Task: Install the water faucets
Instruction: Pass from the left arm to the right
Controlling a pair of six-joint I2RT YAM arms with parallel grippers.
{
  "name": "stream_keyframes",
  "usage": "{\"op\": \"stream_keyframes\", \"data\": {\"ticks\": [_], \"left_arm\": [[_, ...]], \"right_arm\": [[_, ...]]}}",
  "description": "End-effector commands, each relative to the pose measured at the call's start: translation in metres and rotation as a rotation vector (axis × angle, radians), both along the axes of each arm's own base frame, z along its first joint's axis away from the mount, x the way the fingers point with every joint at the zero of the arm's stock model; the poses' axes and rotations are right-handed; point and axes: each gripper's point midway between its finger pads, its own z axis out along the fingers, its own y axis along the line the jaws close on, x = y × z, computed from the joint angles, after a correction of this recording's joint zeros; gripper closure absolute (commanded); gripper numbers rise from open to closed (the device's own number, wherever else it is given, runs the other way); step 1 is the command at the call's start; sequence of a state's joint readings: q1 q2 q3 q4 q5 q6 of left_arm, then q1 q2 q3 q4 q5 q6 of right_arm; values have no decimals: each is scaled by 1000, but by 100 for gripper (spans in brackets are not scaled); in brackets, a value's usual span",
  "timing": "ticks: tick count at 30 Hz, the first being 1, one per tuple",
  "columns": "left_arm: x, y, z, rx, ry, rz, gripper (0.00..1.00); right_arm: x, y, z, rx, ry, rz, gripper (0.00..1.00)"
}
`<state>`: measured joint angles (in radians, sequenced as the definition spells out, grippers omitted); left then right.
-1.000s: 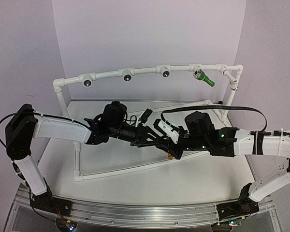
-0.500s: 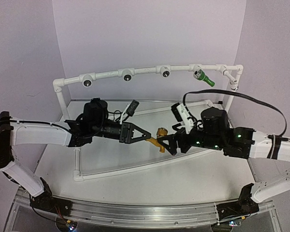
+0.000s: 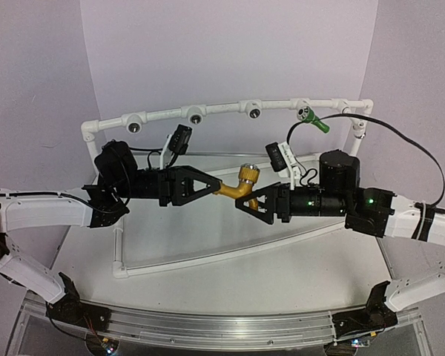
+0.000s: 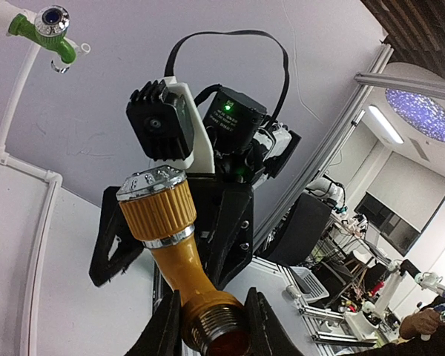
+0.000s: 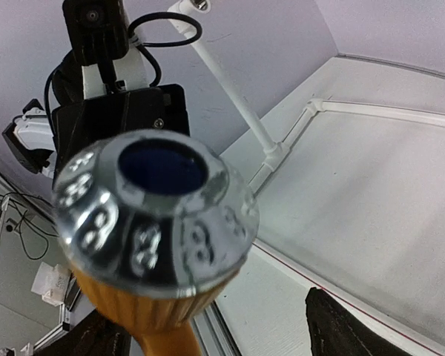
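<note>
The yellow-orange water faucet hangs in mid-air above the table. My left gripper is shut on its brass threaded end, and the ribbed knob with a silvery cap points up and away. My right gripper faces it from the right, open. Its dark fingers stand wide on either side of the knob without touching it. The green water faucet sits screwed into the right end of the white pipe frame, also seen in the left wrist view.
The frame's top pipe carries three dark round sockets left of the green faucet. A white pipe loop lies on the table under both arms. A black cable arcs over the right arm.
The right gripper let go of the yellow faucet and opened. The left gripper now holds it and has lifted it up and back towards the frame. Both arms pulled apart.
</note>
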<state>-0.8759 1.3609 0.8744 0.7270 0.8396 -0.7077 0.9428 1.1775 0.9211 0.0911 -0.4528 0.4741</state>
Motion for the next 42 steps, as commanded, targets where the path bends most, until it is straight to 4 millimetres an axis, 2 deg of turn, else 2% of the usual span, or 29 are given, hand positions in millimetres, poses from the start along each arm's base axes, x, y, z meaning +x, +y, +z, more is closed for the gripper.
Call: {"op": "stream_keyframes", "data": {"ticks": [1,6,9,14,15,16,17,18,23,24,26,28,29,30,31,32,34,35,36,39,40,42], "left_arm": [[-14,9,27,-99,-59,-39,100],[-18,10,28,-105,-71,-51,100],[-19,11,28,-108,-76,-53,100],[-17,10,28,-113,-77,-44,100],[-16,10,28,-113,-75,-38,100],[-15,10,28,-114,-73,-32,100],[-15,10,29,-117,-74,-31,100],[-15,11,29,-120,-76,-29,100],[-14,14,35,-136,-91,-7,100],[-14,15,35,-138,-93,-5,100],[-16,15,37,-139,-97,-16,100],[-15,14,34,-133,-91,-19,100],[-15,14,33,-130,-88,-19,100],[-14,13,31,-126,-85,-19,100],[-13,12,29,-123,-79,-14,96],[-5,13,25,-111,-60,23,79],[14,17,10,-74,-19,129,38],[24,20,0,-41,-9,197,22],[34,21,-10,-2,-7,260,15],[55,22,-49,148,-12,382,13],[57,20,-57,180,-18,386,13],[62,14,-82,263,-21,382,14]], "right_arm": [[-12,17,66,223,-38,135,29],[-15,21,83,319,-68,174,34],[-16,25,85,337,-55,197,41],[-22,34,88,360,-24,270,76],[-24,35,87,358,-18,286,75],[-25,36,85,354,-10,297,66],[-24,37,81,349,0,296,53],[-23,37,77,344,5,290,47],[-27,38,76,358,13,322,43],[-29,38,77,362,10,327,46],[-28,37,78,368,6,318,61],[-26,35,82,378,-4,306,89],[-26,35,83,383,-8,300,99],[-24,34,85,388,-13,284,100],[-18,30,87,387,-32,238,100],[-3,24,81,329,-55,122,100],[24,5,52,110,-136,-97,100],[34,-7,39,-15,-210,-179,100],[44,-22,32,-120,-283,-269,100],[69,-64,24,-404,-457,-449,100],[73,-70,27,-478,-524,-456,100],[79,-79,45,-554,-620,-490,100]]}}
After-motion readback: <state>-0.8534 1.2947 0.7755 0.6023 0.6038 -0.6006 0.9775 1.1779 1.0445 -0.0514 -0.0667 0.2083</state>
